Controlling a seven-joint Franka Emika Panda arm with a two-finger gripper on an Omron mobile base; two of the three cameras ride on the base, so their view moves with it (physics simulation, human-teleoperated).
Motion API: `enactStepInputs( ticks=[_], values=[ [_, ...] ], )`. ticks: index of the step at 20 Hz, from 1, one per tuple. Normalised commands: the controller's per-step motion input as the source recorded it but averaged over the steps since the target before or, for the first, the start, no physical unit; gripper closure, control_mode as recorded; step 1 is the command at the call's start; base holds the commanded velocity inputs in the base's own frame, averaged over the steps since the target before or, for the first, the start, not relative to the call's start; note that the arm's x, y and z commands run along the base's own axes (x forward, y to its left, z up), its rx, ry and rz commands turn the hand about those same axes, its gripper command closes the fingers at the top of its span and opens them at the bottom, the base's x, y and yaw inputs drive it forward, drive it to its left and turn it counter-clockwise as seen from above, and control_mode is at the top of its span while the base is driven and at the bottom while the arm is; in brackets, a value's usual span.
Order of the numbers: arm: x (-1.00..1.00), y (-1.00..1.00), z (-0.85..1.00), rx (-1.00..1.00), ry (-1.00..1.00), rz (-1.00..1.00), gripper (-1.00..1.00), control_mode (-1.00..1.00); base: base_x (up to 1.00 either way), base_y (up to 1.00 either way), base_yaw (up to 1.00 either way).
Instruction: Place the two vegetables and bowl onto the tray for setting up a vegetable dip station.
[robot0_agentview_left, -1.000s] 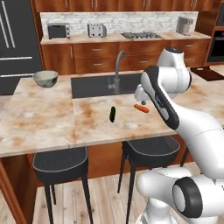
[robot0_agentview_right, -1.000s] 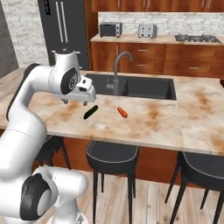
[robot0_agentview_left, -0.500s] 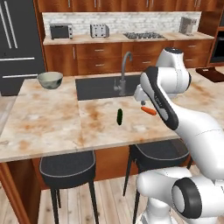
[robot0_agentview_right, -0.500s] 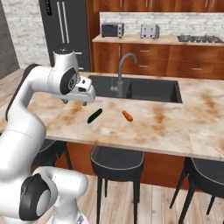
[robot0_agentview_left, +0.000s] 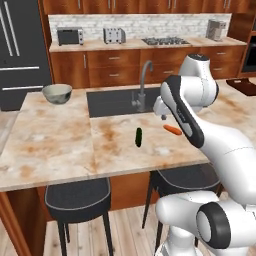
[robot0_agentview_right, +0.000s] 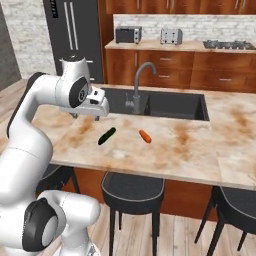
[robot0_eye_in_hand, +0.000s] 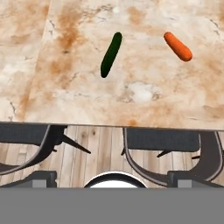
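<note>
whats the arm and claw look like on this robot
The arm is glossy white, built of thick rounded segments, with dark grey discs at the joints and a bulbous white base. The hand is a boxy white block; the claw is hard to make out beneath it, with small dark bits on the underside. No cables are visible.

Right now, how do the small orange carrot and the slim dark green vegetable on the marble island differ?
The small tapered orange carrot is bright, and narrows toward one end; the slim dark green vegetable is nearly black-green and evenly slender. The green one looks longer and thinner, the carrot stubbier. In the right base view the green one lies nearer the arm, the carrot farther along the counter. Both lie flat on the marble, apart, untouched.
</note>
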Motion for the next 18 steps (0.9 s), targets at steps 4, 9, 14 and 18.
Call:
enactStepInputs(
  ticks=[4, 9, 14, 18],
  values=[
    [0.00, 0.00, 0.00, 0.00, 0.00, 0.00, -1.00, 1.00, 0.44, 0.09, 0.00],
    [0.00, 0.00, 0.00, 0.00, 0.00, 0.00, -1.00, 1.00, 0.35, 0.04, 0.00],
    [0.00, 0.00, 0.00, 0.00, 0.00, 0.00, -1.00, 1.00, 0.38, 0.03, 0.00],
    [0.00, 0.00, 0.00, 0.00, 0.00, 0.00, -1.00, 1.00, 0.29, 0.07, 0.00]
  ],
)
